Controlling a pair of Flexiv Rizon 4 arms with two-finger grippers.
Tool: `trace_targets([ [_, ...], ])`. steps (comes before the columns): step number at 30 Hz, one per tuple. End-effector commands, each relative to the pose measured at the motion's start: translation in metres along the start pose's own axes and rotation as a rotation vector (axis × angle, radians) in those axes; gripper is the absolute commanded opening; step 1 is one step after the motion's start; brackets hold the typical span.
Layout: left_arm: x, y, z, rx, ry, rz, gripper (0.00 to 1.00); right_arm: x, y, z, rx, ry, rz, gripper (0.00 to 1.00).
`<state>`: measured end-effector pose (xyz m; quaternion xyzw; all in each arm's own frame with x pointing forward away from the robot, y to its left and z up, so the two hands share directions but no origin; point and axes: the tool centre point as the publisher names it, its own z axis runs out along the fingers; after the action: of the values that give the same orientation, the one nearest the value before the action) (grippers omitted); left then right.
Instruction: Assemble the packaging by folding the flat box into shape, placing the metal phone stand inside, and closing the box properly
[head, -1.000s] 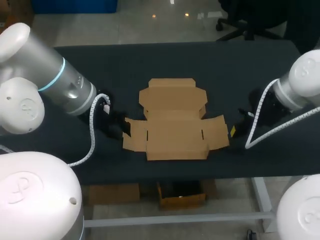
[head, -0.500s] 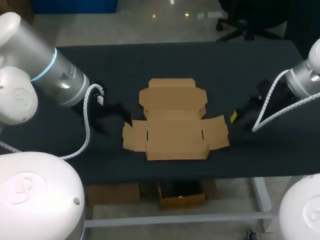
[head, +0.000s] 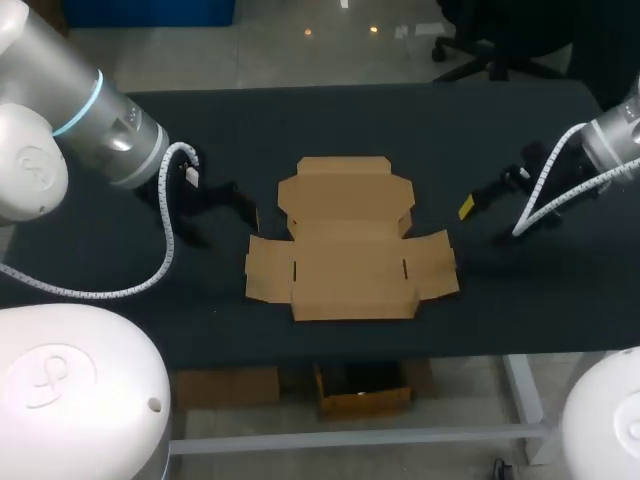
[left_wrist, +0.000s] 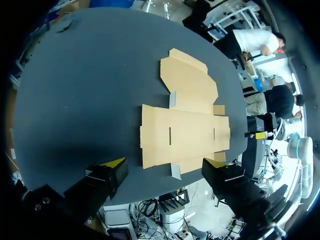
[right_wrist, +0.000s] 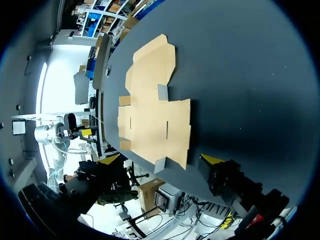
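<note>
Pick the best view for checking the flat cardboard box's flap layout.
Head view: the flat cardboard box lies whole and unobstructed, seen from above, with every flap and slot readable. Both wrist views also show the whole box, but at a slant from either side.

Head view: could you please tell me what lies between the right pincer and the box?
Only bare table lies between the right pincer and the box, as the head view shows.

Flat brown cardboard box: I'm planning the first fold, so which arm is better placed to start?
Left, marginally: its open jaws hang nearer a side flap of the flat brown cardboard box than the right arm's, and the box lies squarely ahead of them.
</note>
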<state>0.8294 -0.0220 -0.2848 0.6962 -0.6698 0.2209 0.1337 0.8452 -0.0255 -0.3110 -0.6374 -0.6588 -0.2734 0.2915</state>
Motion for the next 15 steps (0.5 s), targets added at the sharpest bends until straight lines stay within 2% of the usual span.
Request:
trace_targets([
  [1,-0.002,-0.017,0.001,-0.032,0.003,-0.003,1.00,0.000,0.012,-0.003,0.049,0.018,0.002,1.00],
  [7,-0.002,-0.035,-0.002,-0.047,0.032,-0.012,1.00,0.004,0.024,-0.005,0.071,0.007,0.008,1.00],
  [15,-0.002,-0.035,-0.002,-0.047,0.032,-0.012,1.00,0.005,0.026,-0.006,0.074,0.006,0.010,1.00],
])
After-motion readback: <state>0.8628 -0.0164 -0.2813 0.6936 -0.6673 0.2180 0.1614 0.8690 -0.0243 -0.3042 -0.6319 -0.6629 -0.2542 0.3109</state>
